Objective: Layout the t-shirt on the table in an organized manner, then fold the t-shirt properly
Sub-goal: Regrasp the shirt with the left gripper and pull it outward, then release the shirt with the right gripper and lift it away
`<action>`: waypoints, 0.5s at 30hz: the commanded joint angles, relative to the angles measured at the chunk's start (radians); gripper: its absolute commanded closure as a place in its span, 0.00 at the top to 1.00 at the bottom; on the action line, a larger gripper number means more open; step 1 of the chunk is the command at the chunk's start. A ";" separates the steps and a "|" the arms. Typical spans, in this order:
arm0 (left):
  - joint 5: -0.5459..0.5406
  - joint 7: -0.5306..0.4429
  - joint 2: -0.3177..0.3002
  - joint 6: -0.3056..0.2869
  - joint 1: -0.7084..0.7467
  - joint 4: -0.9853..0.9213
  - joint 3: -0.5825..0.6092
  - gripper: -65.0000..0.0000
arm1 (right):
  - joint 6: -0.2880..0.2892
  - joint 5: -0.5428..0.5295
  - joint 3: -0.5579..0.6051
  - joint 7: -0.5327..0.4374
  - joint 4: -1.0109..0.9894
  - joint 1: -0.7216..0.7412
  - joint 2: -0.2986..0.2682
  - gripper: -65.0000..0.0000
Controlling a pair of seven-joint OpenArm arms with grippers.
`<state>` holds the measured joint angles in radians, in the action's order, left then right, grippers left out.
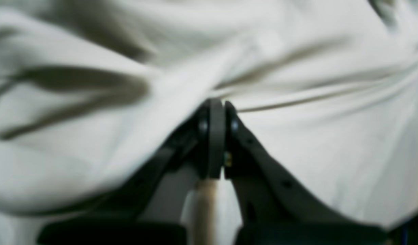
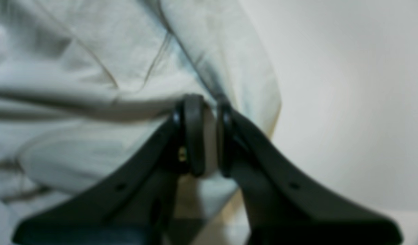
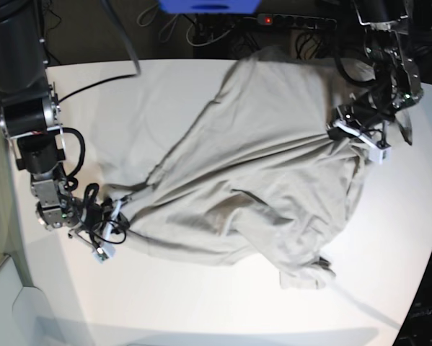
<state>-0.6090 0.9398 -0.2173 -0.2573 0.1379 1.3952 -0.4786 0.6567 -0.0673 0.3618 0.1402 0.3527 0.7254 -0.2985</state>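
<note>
The light grey-beige t-shirt (image 3: 259, 166) lies wrinkled on the white table (image 3: 165, 303), pulled diagonally between both grippers. My left gripper (image 3: 340, 130) is at the far right of the base view, shut on a bunch of the shirt's edge. The left wrist view shows its fingertips (image 1: 217, 105) pressed together on the cloth (image 1: 297, 143). My right gripper (image 3: 118, 209) is low at the table's left side, shut on another edge. In the right wrist view, fabric (image 2: 93, 68) is pinched between the pads of this gripper (image 2: 209, 102), with bare table (image 2: 348, 102) beside it. A crumpled sleeve (image 3: 306, 274) hangs toward the front.
Behind the table's far edge stand a blue object (image 3: 208, 6) and a power strip (image 3: 288, 20) with a red light, among dark cables. A black cable (image 3: 93, 83) crosses the table's back left corner. The table's rounded front edge runs along the bottom.
</note>
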 commanded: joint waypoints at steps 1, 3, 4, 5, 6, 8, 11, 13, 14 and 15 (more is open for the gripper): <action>0.137 0.052 -0.029 0.046 -0.005 -0.034 -0.012 0.00 | 0.002 0.067 0.009 0.109 -0.014 -0.011 -0.001 0.10; 0.159 0.048 -0.057 0.046 -0.045 -0.081 -0.015 0.00 | 0.002 0.067 0.009 0.111 -0.014 -0.011 -0.001 0.10; 0.165 0.043 -0.069 0.046 -0.065 -0.109 -0.015 0.00 | 0.004 0.067 0.010 0.111 -0.014 -0.013 -0.003 0.10; 0.166 0.043 -0.075 0.046 -0.090 -0.138 -0.015 0.00 | 0.005 0.067 0.010 0.111 -0.014 -0.016 -0.005 0.10; 0.168 0.041 -0.087 0.046 -0.113 -0.159 -0.015 0.00 | 0.005 0.067 0.010 0.111 -0.014 -0.020 -0.012 0.10; 0.168 0.040 -0.104 0.046 -0.162 -0.207 -0.015 0.00 | 0.007 0.067 0.010 0.112 -0.019 -0.031 -0.024 0.10; 0.169 0.040 -0.120 0.046 -0.240 -0.268 -0.015 0.00 | 0.007 0.067 0.010 0.112 -0.014 -0.077 -0.034 0.10; 0.169 0.023 -0.129 0.046 -0.286 -0.296 -0.010 0.00 | 0.012 0.067 0.013 0.120 -0.014 -0.103 -0.041 0.10; 0.169 0.009 -0.133 0.046 -0.304 -0.308 0.004 0.00 | 0.028 0.067 0.010 0.134 -0.014 -0.122 -0.055 0.09; 0.169 -0.003 -0.136 0.046 -0.321 -0.319 0.021 0.00 | 0.041 0.067 0.009 0.143 -0.013 -0.138 -0.063 0.09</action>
<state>-0.4992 0.9295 -0.3332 -0.2474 -0.1753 1.0771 -0.4564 0.6968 -0.1421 0.3569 0.0418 0.3691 0.6415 -0.3405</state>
